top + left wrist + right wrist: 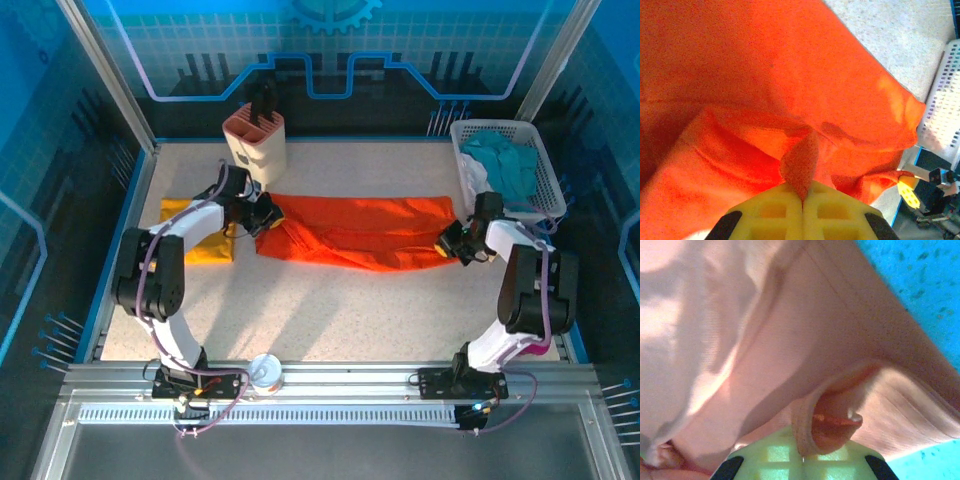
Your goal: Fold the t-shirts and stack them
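The bright orange-red soft cloth t-shirt [360, 232] is lying stretched across the speckled table [330, 310] beside the mustard-yellow cloth t-shirt [195, 245], with the left gripper [802, 200] and right gripper [802, 452] each pinching fully closed on an opposite end, sensible holds since such light, limp fabric is likely sagging wherever unsupported.

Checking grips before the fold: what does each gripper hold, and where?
The orange t-shirt: left gripper pinches a fold at its left end, right gripper a hemmed edge at its right end.
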Controlling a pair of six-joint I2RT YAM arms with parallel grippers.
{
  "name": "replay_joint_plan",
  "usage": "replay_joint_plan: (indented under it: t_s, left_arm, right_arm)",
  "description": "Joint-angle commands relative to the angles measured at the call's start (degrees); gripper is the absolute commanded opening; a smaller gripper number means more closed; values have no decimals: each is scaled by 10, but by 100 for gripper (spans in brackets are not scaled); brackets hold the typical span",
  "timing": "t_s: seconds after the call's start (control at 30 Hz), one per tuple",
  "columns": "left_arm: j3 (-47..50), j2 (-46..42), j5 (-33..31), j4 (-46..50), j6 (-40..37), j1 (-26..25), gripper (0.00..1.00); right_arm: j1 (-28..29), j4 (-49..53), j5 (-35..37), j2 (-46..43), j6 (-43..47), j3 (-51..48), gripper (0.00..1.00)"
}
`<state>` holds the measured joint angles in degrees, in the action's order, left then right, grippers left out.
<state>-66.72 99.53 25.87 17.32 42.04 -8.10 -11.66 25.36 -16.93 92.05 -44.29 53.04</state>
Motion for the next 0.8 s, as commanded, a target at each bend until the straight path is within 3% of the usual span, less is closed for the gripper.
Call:
replay_joint_plan:
  t_s: [0.0, 0.2, 0.77]
  left_arm:
    - [-33, -48, -30, 95, -31, -3, 0]
    - [-56, -66, -51, 141, -45, -2, 0]
    - [-111, 18, -49, 146, -58, -1, 0]
  right_arm:
    - [-15, 16, 14, -28, -22, 1, 0]
    - [-27, 10, 9, -30, -33, -1, 0]
    - [-24, -24, -5, 42, -32, 31, 1]
